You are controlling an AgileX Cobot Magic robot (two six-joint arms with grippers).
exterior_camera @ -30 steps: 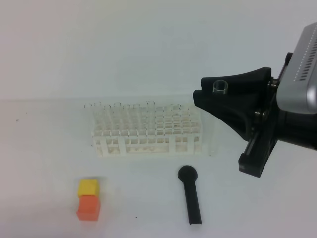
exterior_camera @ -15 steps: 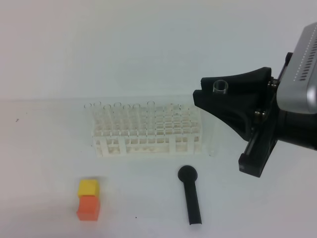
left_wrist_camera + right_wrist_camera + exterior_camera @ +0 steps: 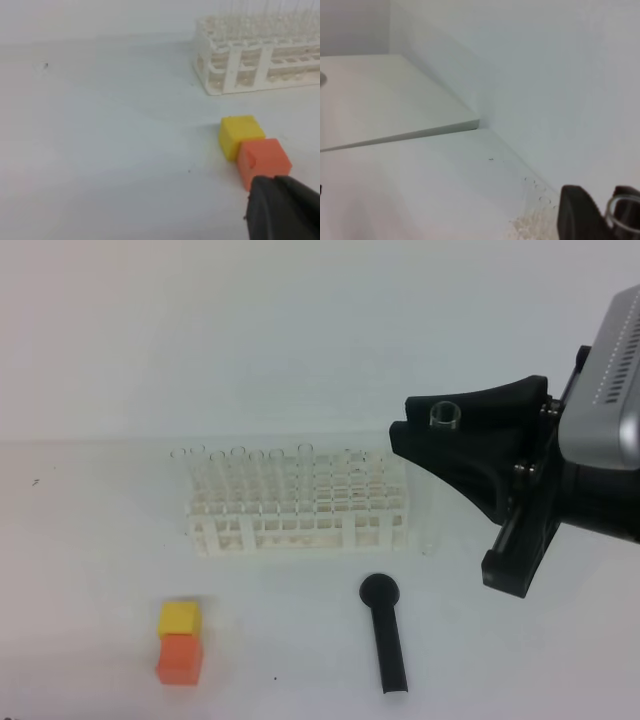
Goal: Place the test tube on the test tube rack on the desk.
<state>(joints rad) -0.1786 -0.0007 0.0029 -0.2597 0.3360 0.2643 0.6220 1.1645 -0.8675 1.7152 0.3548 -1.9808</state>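
My right gripper (image 3: pixel 441 426) hangs above the desk (image 3: pixel 100 570), just right of the white test tube rack (image 3: pixel 300 505), and is shut on a clear test tube (image 3: pixel 431 510). The tube stands upright, its open rim (image 3: pixel 444 415) showing between the black fingers and its lower end close to the desk beside the rack's right end. In the right wrist view the tube rim (image 3: pixel 620 207) sits next to a black finger (image 3: pixel 577 215). Only the dark tip of the left gripper (image 3: pixel 272 197) shows, in the left wrist view, near the orange block (image 3: pixel 264 159), and it is shut on nothing.
Several clear tubes (image 3: pixel 240 455) stand in the rack's back-left holes. A yellow block (image 3: pixel 179 618) and an orange block (image 3: pixel 179 659) touch each other at the front left. A black round-headed stick (image 3: pixel 384 635) lies in front of the rack's right end.
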